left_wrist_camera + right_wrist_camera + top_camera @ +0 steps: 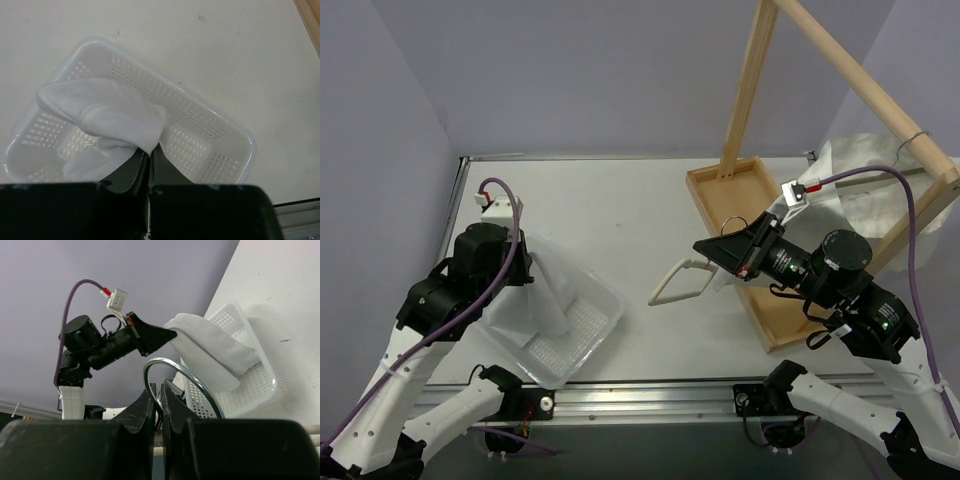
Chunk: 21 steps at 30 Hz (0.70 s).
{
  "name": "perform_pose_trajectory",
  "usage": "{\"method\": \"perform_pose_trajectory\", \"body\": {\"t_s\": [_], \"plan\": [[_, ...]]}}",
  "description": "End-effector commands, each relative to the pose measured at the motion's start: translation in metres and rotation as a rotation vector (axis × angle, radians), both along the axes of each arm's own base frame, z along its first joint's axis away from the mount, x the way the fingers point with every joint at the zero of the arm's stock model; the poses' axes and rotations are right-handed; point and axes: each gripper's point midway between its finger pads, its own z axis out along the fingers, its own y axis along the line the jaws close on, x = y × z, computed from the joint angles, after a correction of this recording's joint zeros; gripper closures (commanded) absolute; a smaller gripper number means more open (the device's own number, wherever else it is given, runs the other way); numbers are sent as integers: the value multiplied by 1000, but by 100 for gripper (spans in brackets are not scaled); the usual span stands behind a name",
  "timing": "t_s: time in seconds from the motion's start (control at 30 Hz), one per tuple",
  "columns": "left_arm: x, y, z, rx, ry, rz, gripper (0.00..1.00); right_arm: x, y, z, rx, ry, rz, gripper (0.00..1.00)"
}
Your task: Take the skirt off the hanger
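Observation:
The white skirt (548,290) hangs from my left gripper (525,262) down into a clear perforated basket (610,312). In the left wrist view my left gripper (149,152) is shut on a fold of the skirt (107,115) above the basket (220,127). My right gripper (720,262) is shut on the hanger (675,285), a cream plastic hanger held bare above the table's middle. In the right wrist view my right gripper (161,390) pinches the hanger's metal hook (172,369); the skirt (210,347) and basket (262,367) show beyond it.
A wooden rack (760,90) stands at the back right on a wooden tray base (720,215). Another white cloth (865,185) hangs on a wire hanger (912,140) from the rack's sloping bar. Grey walls close in the table.

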Motion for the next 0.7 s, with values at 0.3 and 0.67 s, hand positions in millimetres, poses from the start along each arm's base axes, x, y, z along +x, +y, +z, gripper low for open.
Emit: {"method": "perform_pose_trajectory", "body": {"t_s": [0.3, 0.67], "plan": [[20, -58, -53, -445, 183, -100, 98, 4, 2, -4, -17, -23, 0, 100], [-16, -53, -61, -590, 263, -8, 18, 29, 12, -66, -183, 100, -30, 100]]}}
